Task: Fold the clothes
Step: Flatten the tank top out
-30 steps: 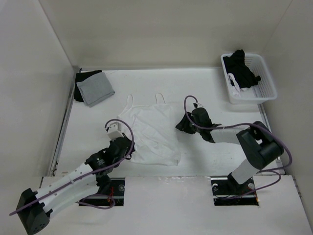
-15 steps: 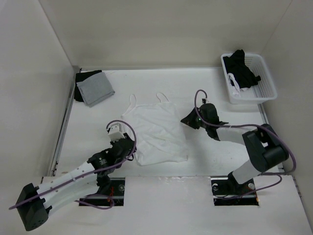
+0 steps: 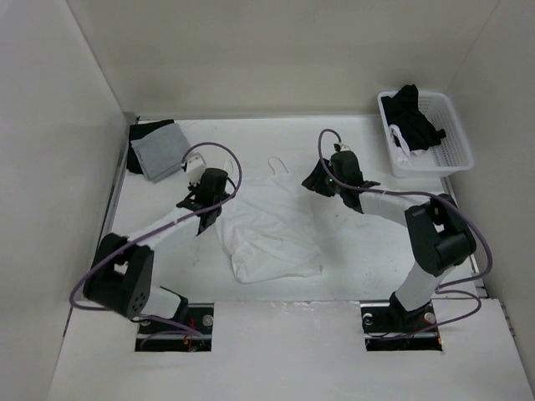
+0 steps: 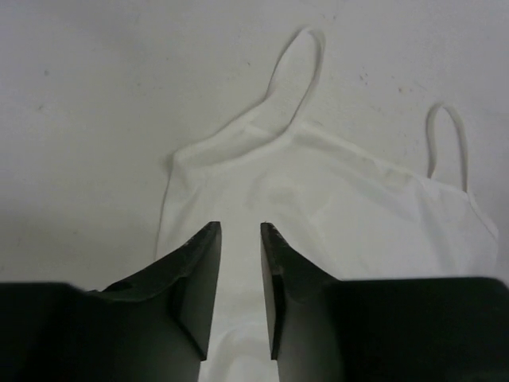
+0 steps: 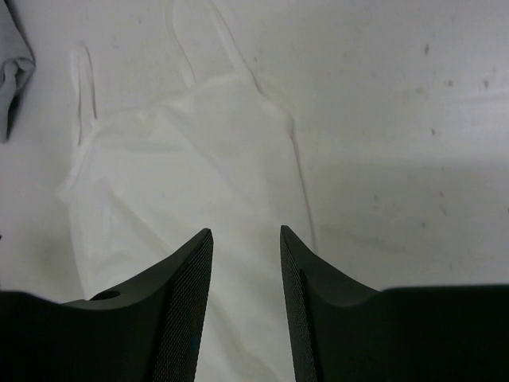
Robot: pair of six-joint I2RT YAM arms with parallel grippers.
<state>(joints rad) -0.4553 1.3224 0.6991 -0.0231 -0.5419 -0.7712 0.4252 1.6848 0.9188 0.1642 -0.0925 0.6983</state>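
While the white tank top (image 3: 272,230) lay open rather than folded, left of the white basket (image 3: 422,171) and nearer the arm bases than it, both arms were working at its strap end.

- Step in hand, as I judged it: taking the two shoulder corners to draw the strap end over toward the hem.
- To do it well: bring each gripper down at a corner where a strap joins the body, not on the thin strap (image 4: 294,72) itself. Pinch both layers and lift only a little, keeping the two arms level so the cloth doesn't skew. The hem end, farthest from the basket's back wall, looked rumpled and may want smoothing first.
- Left gripper (image 4: 238,227): over the side of the tank top farther from the basket, just in from that edge. Fingers were parted by a narrow gap with nothing between them. The tips were above the fabric, not touching it.
- Right gripper (image 5: 245,231): over the edge of the tank top nearer the basket. Fingers were spread a little wider than the left's and held nothing.
- Grey folded cloth (image 3: 161,150): far left of the basket, apart from the tank top.
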